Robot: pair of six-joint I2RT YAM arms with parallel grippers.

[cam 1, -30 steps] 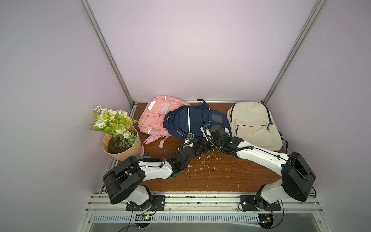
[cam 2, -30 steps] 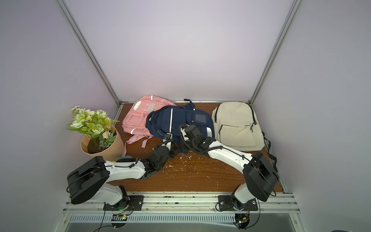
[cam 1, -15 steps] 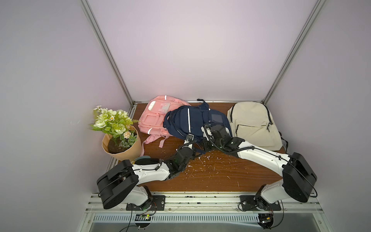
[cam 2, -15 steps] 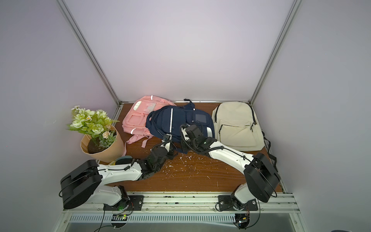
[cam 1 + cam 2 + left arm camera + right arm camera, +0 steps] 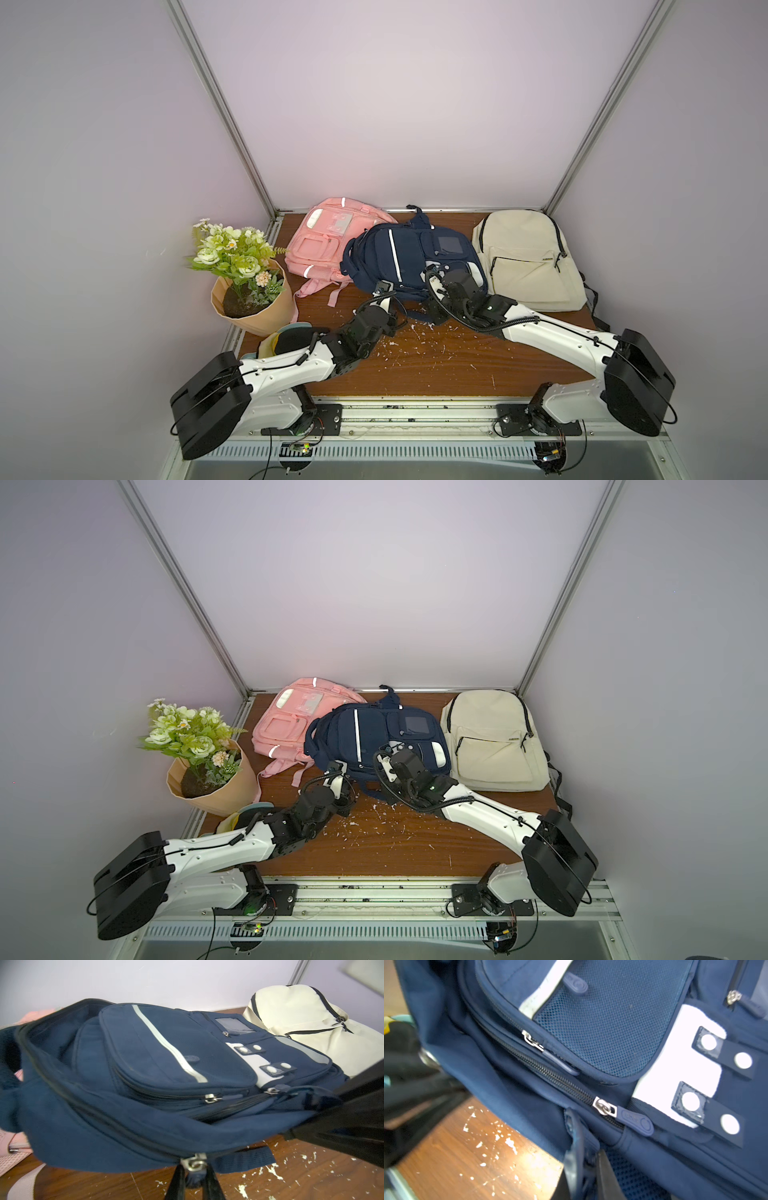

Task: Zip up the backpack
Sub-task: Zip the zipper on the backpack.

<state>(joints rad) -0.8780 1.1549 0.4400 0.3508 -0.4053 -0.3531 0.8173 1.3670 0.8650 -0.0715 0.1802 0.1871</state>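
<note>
Flat on table [image 5: 436,365] between pink bag [image 5: 332,237] and beige bag [image 5: 523,257]: navy backpack [image 5: 409,257], main compartment gaping, inside too dark to read. Clamped on its zipper pull [image 5: 192,1163] at near edge: left gripper [image 5: 194,1169]. Pinched shut on backpack fabric: right gripper [image 5: 588,1155]. In pot [image 5: 266,316]: flowers [image 5: 232,253], soil [image 5: 243,301].

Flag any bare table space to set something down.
Free: front-centre wooden table between left arm and right arm, only white flecks. Crowded: back row packed with pink backpack, navy backpack, beige backpack; flower pot fills the left corner.
</note>
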